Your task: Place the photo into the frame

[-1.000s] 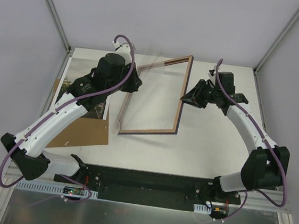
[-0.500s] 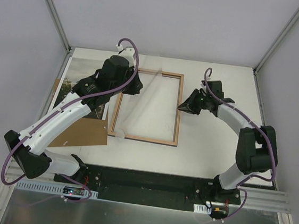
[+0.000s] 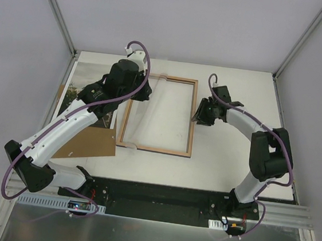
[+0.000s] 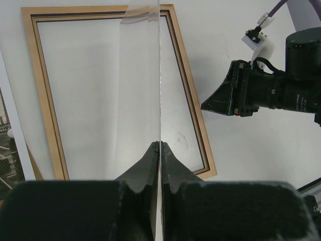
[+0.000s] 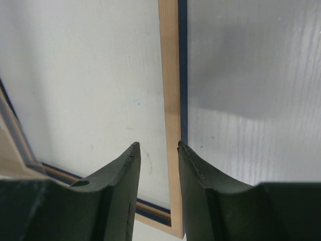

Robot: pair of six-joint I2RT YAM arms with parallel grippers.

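The photo (image 3: 88,77) lies at the left edge of the desk (image 3: 232,157), partly under my left arm. The frame (image 3: 190,129) lies flat, wooden back up. My left end effector (image 4: 159,145) is pinching the clear pane (image 4: 143,75), which stands on edge above the frame, probably so I can seat it first. My right end effector (image 5: 158,148) is spread astride the frame's right rail, likely to steady it.

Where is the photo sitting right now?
In the top view, the photo lies at the far-left side of the table, partly hidden under the left arm, left of the frame and overlapping the brown backing board.
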